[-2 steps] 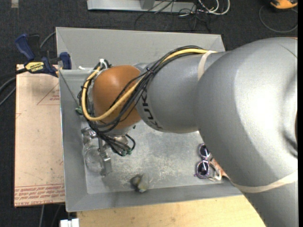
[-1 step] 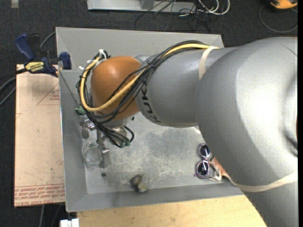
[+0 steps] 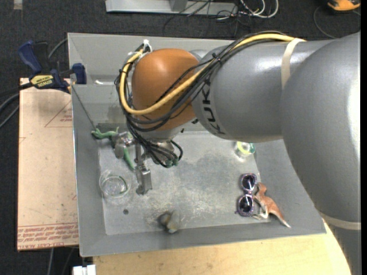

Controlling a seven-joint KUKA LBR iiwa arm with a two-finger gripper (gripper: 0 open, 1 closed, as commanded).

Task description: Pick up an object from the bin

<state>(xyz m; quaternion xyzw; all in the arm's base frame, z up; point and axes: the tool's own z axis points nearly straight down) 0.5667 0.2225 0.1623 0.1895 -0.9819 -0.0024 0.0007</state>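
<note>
My gripper (image 3: 132,171) hangs below the orange dome in the left half of the bin. Its two grey fingers stand apart, so it is open, and I see part of the green toy between them. One fingertip (image 3: 143,187) is down near the bin floor, the other (image 3: 121,151) sits higher and to the left. A clear round cup (image 3: 113,186) lies on the floor just left of the lower finger, apart from it. A small green toy creature (image 3: 105,134) lies against the left wall, close beside the upper finger.
A grey stone (image 3: 168,221) lies near the front wall. At the right front lie purple sunglasses (image 3: 248,195) and an orange toy dinosaur (image 3: 272,207). A small clear greenish thing (image 3: 245,149) sits under the arm's edge. The arm covers the bin's back right.
</note>
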